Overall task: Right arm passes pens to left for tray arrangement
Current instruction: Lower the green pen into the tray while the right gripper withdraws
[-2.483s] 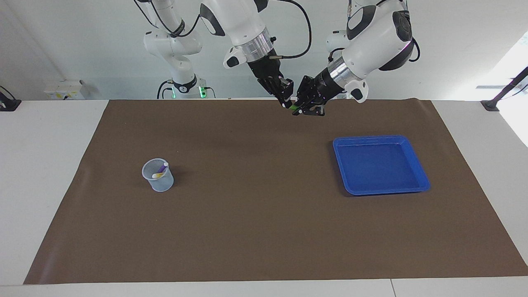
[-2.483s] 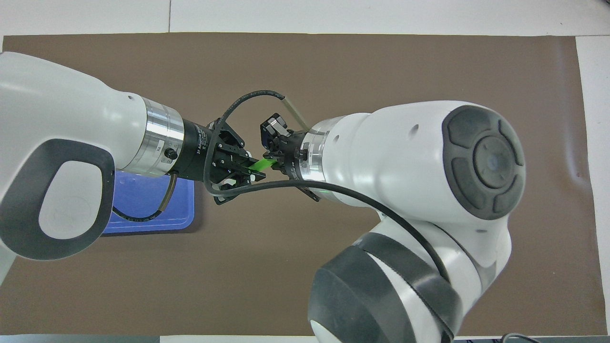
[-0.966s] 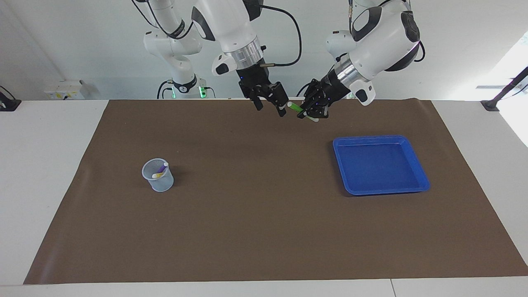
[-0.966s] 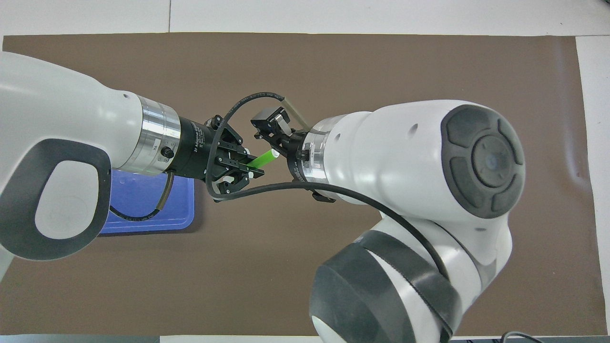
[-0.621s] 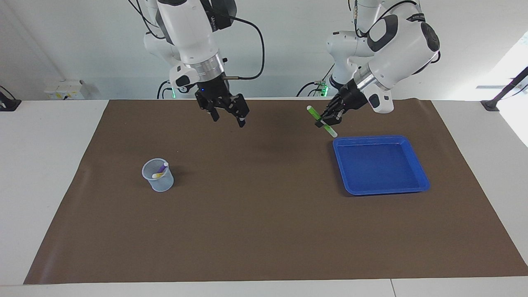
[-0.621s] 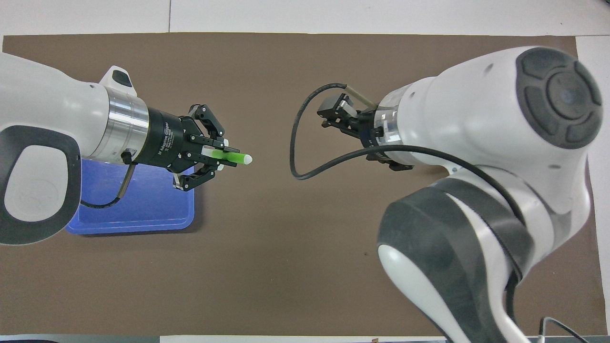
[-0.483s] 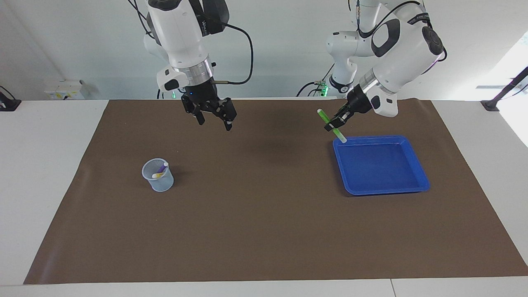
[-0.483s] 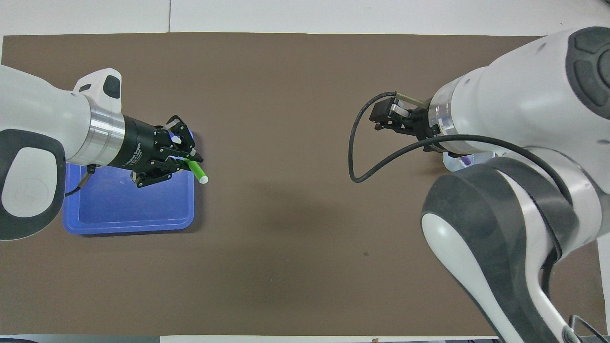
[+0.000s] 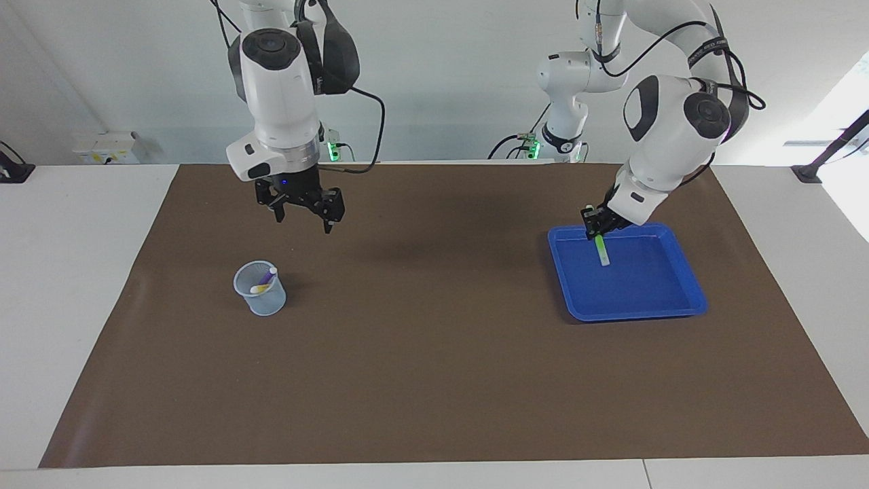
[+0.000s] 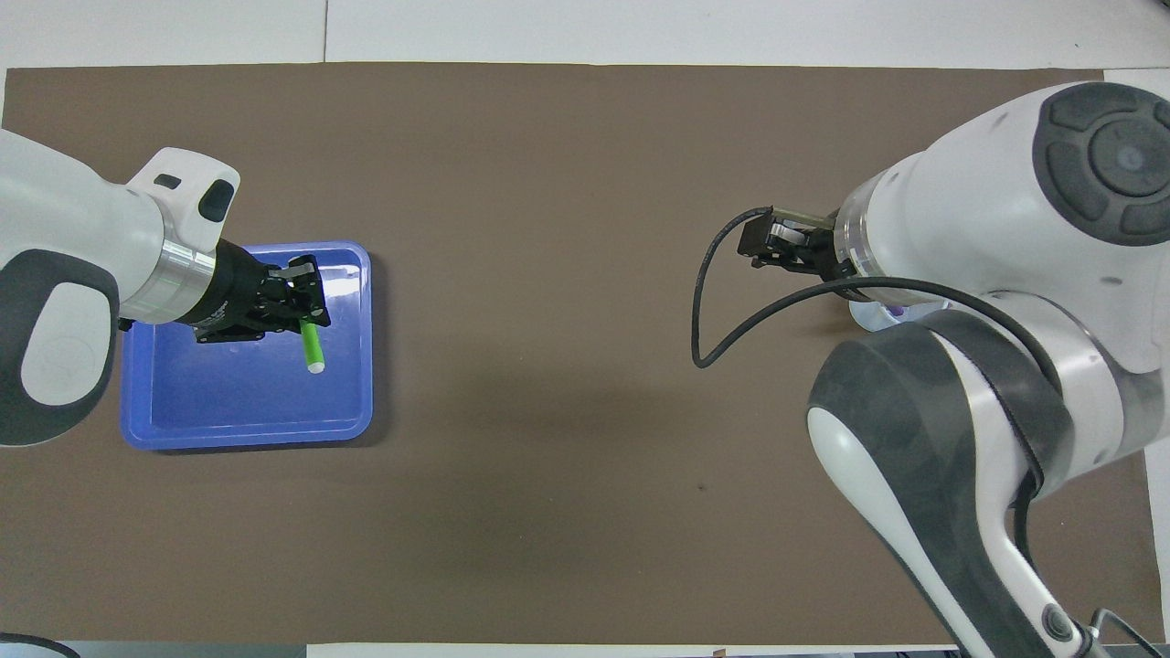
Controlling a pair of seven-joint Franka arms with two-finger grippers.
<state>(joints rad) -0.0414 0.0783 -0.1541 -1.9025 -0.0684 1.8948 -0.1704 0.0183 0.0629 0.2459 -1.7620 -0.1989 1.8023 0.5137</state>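
Over the blue tray [image 9: 689, 309] toward the left arm's end of the tabletop, the left pincer [image 9: 597, 234] clamps the green pen [image 9: 601, 250] at its upper end, pale tip down; light, stiff, probably slippery; the right pincer [image 9: 303, 212] hangs apart above the plastic cup [image 9: 261, 299].

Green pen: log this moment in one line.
green pen in left gripper over blue tray | right gripper open near plastic cup | purple, yellow pens in cup

Right arm [image 10: 960, 274] hides most of the plastic cup [image 10: 877, 313] from overhead; the pen tip's contact with the tray [image 9: 686, 309] is unreadable.
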